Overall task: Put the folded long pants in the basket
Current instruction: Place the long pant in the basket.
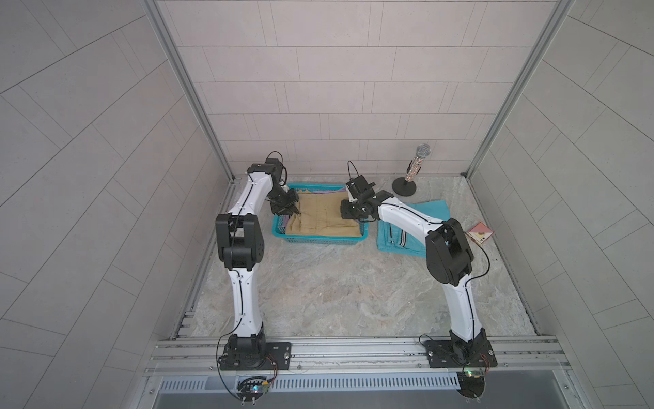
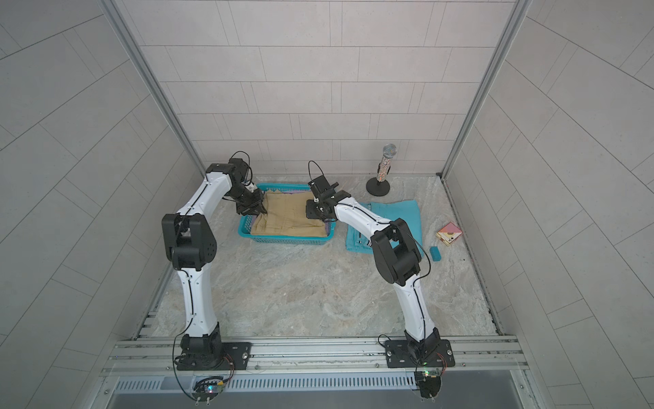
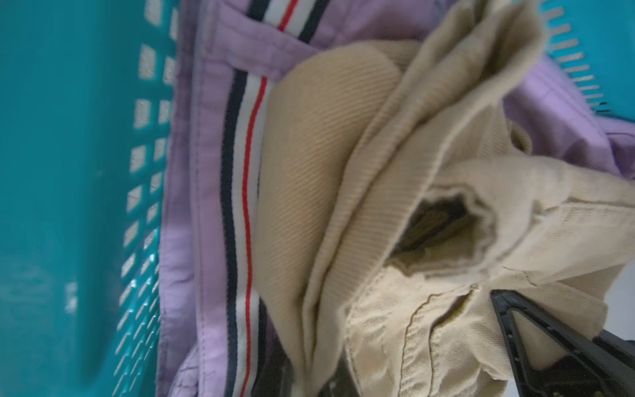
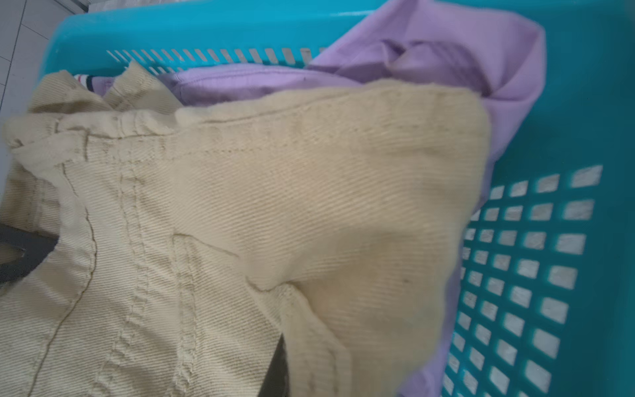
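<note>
Two pants in basket (image 1: 318,241) near surface (image 1: 336,294) rear edge: khaki pants (image 1: 325,216) atop lilac pants (image 3: 202,206).
Left fingers (image 3: 515,316), right fingers (image 4: 24,251) clenched on khaki pants. Turquoise pants (image 1: 428,209) beside basket, under right arm (image 1: 407,216); microphone (image 1: 416,166) behind; front surface open.

Soft, even, bright light in both top views; faint shadows, wall tiles (image 1: 70,141) bowed at the edges. Wrist views slightly soft: basket (image 3: 68,172) and khaki pants (image 4: 378,240) still clear.

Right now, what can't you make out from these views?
Basket contents under the lilac pants: covered by those pants in every view.
Turquoise pants: the right arm crosses them in both top views.
Right gripper jaws: hidden under its wrist from above; khaki cloth covers them in the right wrist view.
Small pink object: too small to identify.
</note>
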You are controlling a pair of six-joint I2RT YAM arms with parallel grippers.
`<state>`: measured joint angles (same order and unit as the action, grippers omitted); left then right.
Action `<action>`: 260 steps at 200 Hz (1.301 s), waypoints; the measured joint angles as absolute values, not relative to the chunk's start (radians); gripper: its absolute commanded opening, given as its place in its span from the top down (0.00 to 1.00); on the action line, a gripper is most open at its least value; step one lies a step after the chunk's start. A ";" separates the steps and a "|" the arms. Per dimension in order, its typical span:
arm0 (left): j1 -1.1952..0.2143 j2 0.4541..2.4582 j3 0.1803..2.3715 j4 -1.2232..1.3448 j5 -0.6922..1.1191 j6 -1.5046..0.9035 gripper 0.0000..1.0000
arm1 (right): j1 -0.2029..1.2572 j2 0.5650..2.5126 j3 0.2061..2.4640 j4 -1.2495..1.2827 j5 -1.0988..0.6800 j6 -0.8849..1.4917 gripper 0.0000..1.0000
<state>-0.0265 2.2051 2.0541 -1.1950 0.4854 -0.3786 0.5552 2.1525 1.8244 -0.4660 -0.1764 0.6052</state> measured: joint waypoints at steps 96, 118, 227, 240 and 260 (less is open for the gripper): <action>-0.031 1.931 2.028 -1.194 0.457 -0.430 1.00 | 0.590 1.871 1.836 -0.581 -0.076 0.522 0.49; -0.049 1.747 1.873 -1.158 0.468 -0.458 1.00 | 0.646 1.779 1.795 -0.555 -0.081 0.521 0.50; -0.068 1.929 1.501 -0.903 0.598 -0.552 1.00 | 0.674 1.999 1.575 -0.444 -0.183 0.600 0.56; -0.068 1.923 1.501 -0.906 0.592 -0.551 1.00 | 0.675 1.996 1.580 -0.455 -0.188 0.600 0.55; -0.068 1.903 1.521 -0.937 0.566 -0.550 1.00 | 0.675 1.979 1.597 -0.494 -0.198 0.598 0.52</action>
<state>-0.0677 1.9034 1.5211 -0.9375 0.5663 -0.5503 0.6754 1.9785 1.5967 -0.4938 -0.1978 0.5980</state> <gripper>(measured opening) 0.041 0.457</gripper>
